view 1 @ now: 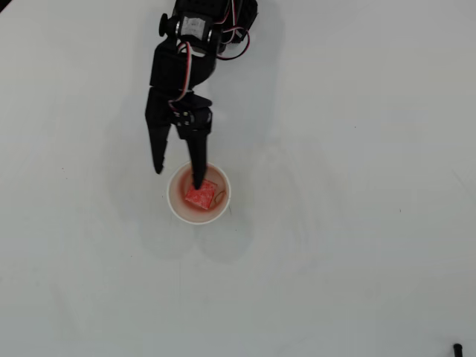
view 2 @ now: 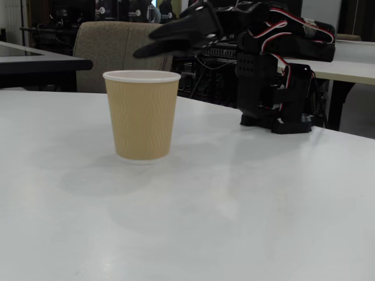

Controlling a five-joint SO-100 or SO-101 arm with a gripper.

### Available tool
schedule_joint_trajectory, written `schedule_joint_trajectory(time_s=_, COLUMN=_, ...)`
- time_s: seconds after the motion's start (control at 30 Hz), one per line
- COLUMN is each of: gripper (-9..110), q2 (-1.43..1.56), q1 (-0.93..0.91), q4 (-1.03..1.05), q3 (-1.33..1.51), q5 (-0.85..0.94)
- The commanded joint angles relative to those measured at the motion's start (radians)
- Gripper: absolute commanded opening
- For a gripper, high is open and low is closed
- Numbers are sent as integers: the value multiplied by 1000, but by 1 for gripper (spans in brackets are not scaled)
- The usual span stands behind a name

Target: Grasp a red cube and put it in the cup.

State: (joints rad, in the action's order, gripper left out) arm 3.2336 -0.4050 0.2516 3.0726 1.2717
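Small bright red cube [view 1: 200, 196] already lies inside the round white-rimmed tan paper cup [view 1: 175, 206] on the white table [view 1: 357, 223], black fingers [view 1: 158, 152] spread open empty above its 12 o'clock rim, so retreat straight up without clipping the rim

1. The overhead view is bright and washed out, the white table [view 1: 357, 223] nearly featureless
2. Soft, faint shadows spread around the cup [view 1: 198, 193] and arm
3. The fixed view is dimmer; the gripper [view 2: 176, 35] is blurred, the background dark and soft
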Motion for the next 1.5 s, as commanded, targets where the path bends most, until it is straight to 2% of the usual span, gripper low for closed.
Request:
schedule_joint_trajectory(time_s=0.0, gripper=27, q2=17, q1=-63, q4=6, q3=75, q5=-100)
schedule_joint_trajectory(time_s=0.13, gripper=24, q2=17, q1=-135, q4=11, q3=75, q5=-186)
schedule_joint_trajectory(time_s=0.23, gripper=10, q2=17, q1=-190, q4=52, q3=75, q5=-242)
schedule_joint_trajectory(time_s=0.37, gripper=0, q2=17, q1=-236, q4=140, q3=75, q5=-299)
schedule_joint_trajectory(time_s=0.63, gripper=0, q2=18, q1=-236, q4=201, q3=75, q5=-698)
schedule_joint_trajectory(time_s=0.83, gripper=0, q2=18, q1=-101, q4=262, q3=75, q5=-885)
schedule_joint_trajectory(time_s=1.1, gripper=0, q2=18, q1=75, q4=385, q3=75, q5=-946)
schedule_joint_trajectory(time_s=1.47, gripper=0, q2=18, q1=129, q4=419, q3=75, q5=-1009)
